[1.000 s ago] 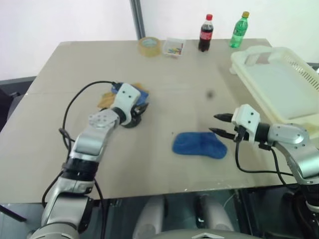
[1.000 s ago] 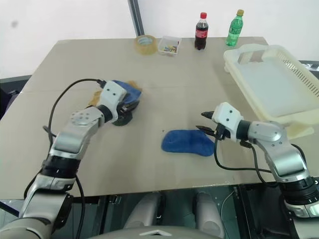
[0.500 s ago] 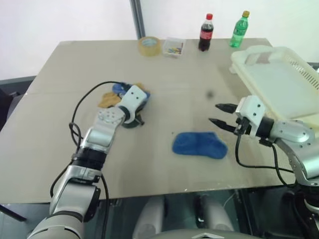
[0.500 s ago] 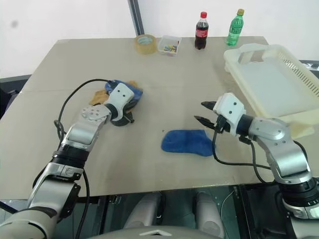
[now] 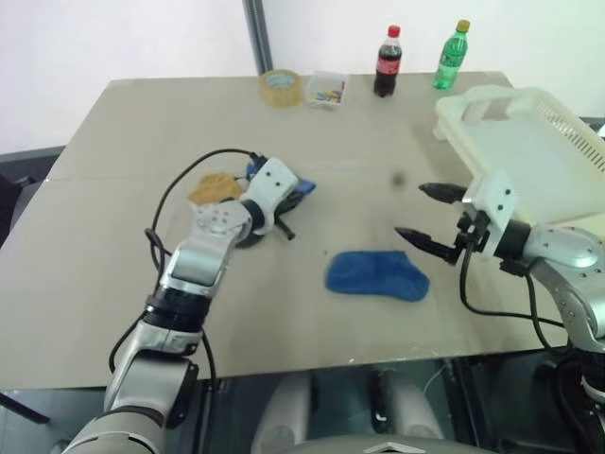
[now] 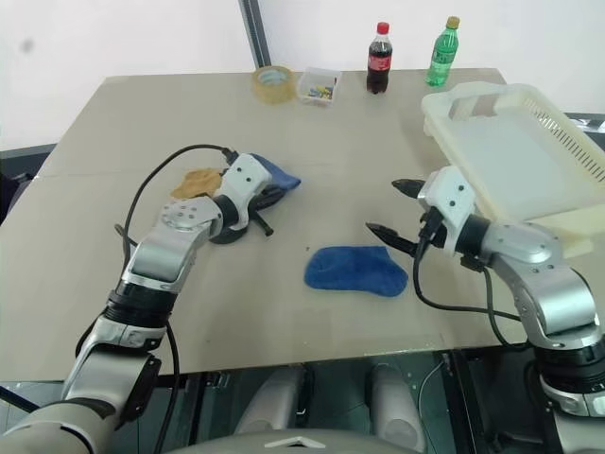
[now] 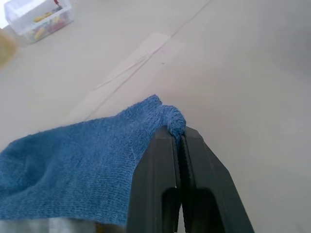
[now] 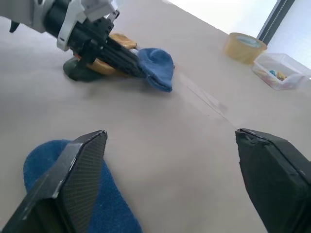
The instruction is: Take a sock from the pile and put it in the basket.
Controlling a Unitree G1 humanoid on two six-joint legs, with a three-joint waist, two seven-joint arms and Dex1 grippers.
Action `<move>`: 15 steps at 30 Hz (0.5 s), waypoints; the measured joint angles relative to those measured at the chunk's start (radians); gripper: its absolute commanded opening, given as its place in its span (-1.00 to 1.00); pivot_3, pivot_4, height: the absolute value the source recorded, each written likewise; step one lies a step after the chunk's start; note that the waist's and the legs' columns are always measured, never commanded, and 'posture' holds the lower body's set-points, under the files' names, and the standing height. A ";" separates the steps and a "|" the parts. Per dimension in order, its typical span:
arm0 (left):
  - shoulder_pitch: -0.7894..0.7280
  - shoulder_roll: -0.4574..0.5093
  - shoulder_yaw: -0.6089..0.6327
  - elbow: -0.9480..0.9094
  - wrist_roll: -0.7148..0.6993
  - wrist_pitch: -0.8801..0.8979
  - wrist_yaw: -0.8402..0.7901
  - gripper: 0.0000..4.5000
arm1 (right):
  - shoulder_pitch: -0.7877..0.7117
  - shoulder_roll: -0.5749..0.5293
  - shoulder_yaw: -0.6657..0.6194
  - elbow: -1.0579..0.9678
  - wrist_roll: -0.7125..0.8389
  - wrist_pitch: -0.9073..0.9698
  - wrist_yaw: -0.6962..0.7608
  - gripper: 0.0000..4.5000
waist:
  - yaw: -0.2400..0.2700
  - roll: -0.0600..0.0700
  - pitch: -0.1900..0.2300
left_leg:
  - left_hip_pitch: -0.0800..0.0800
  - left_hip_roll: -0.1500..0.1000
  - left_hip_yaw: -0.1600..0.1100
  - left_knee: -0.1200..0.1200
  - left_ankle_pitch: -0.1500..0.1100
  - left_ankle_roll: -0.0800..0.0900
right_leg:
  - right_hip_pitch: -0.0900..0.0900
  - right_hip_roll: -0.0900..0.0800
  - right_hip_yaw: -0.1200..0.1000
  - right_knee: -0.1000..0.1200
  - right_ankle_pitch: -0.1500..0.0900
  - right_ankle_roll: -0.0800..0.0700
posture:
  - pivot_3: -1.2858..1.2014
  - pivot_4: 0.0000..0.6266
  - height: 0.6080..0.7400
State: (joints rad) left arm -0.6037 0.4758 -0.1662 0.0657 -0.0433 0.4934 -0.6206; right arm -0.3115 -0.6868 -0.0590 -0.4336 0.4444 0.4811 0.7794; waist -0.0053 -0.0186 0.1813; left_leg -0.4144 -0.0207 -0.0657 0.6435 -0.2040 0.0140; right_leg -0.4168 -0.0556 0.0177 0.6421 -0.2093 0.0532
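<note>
1. The left pincer (image 5: 284, 225) is sitting fully closed, pinching a fold of the sock (image 7: 87, 165); in the left wrist view the blue fabric is bunching right between the two black fingers (image 7: 155, 189).
2. That sock is trailing away from the pile (image 5: 216, 187), left of centre in the head views, where a mustard-yellow sock (image 6: 197, 181) and a dark green sock (image 8: 80, 73) are lying on the counter (image 5: 123, 265).
3. The step in hand, as I'm reading it, is the take: the sock is gripped, yet I cannot tell whether it is hanging clear of the counter or resting on it.
4. The right pincer (image 5: 427, 216) is hanging right of centre with its fingers spread wide, gripping nothing.
5. A second blue sock (image 5: 376, 275) is lying flat at lower centre, just beside and below that open pincer.
6. The basket (image 5: 567, 123) is waiting at the right edge of the frame, well apart from the held sock.
7. Next move, I'd judge: lifting the sock free of the heap and carrying it rightward across the counter.
8. The wide-open right pincer seems to be inviting a hand-over, since the basket is sitting on its side.
9. Floppy fabric could be dragging a neighbour along, so a clean lift is looking wise.
</note>
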 measured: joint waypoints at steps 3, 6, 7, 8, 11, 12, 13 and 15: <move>0.002 -0.068 -0.030 -0.002 -0.008 0.030 -0.010 -1.00 | 0.022 -0.022 -0.046 -0.038 0.028 0.021 -0.004 0.96 | 0.007 0.000 0.000 | 0.000 0.000 0.000 0.001 0.000 0.000 | 0.001 0.000 0.000 0.000 0.000 0.000 | 0.03 -0.52 1.00; -0.013 -0.206 -0.044 0.000 -0.051 0.104 -0.004 -1.00 | 0.054 -0.036 -0.075 -0.059 0.030 0.034 -0.022 0.96 | 0.016 0.000 0.000 | -0.001 -0.001 0.000 0.002 0.000 0.000 | 0.001 -0.001 0.000 0.000 0.000 0.000 | 0.03 -0.52 1.00; -0.027 -0.251 -0.045 0.004 -0.068 0.137 0.002 -1.00 | 0.059 -0.040 -0.080 -0.060 0.030 0.041 -0.030 0.96 | 0.018 0.000 0.000 | -0.001 -0.001 0.000 0.002 0.000 0.000 | 0.001 -0.001 -0.001 0.000 0.000 0.000 | 0.03 -0.52 1.00; -0.044 -0.290 -0.048 0.005 -0.081 0.162 0.010 -1.00 | 0.060 -0.041 -0.081 -0.062 0.030 0.045 -0.039 0.96 | 0.018 0.000 0.000 | -0.001 -0.002 0.000 0.003 0.000 0.000 | 0.001 0.000 -0.001 0.000 0.000 0.001 | 0.03 -0.52 1.00; -0.103 -0.390 -0.026 0.009 -0.139 0.240 0.030 -0.86 | 0.067 -0.041 -0.099 -0.068 0.035 0.079 -0.069 0.99 | 0.014 0.000 0.000 | 0.000 -0.001 0.000 0.003 0.000 0.000 | 0.001 0.001 0.000 0.000 0.000 0.001 | 0.03 -0.52 1.00; -0.113 -0.406 -0.021 0.009 -0.155 0.254 0.031 -0.71 | 0.067 -0.041 -0.101 -0.068 0.038 0.089 -0.077 1.00 | 0.014 0.000 0.000 | 0.000 -0.001 0.000 0.003 0.000 0.000 | 0.001 0.001 0.000 0.000 0.000 0.001 | 0.03 -0.52 1.00; -0.122 -0.424 -0.017 0.009 -0.171 0.270 0.035 -0.62 | 0.067 -0.040 -0.102 -0.068 0.041 0.104 -0.088 1.00 | 0.012 0.000 0.000 | 0.000 -0.001 0.000 0.003 0.000 0.000 | 0.001 0.001 0.000 0.000 0.000 0.001 | 0.03 -0.52 1.00; -0.125 -0.425 -0.012 0.008 -0.187 0.286 0.039 -0.24 | 0.066 -0.036 -0.101 -0.068 0.042 0.125 -0.099 1.00 | 0.004 0.000 0.000 | 0.000 -0.001 0.000 0.003 0.000 0.000 | 0.001 0.001 0.000 0.001 0.000 0.001 | 0.03 -0.52 1.00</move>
State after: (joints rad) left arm -0.7284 0.0509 -0.1785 0.0737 -0.2306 0.7789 -0.5820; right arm -0.2460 -0.7225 -0.1600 -0.5013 0.4861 0.6060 0.6807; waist -0.0014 -0.0188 0.1814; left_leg -0.4141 -0.0215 -0.0655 0.6460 -0.2042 0.0144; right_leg -0.4157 -0.0544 0.0177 0.6428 -0.2094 0.0539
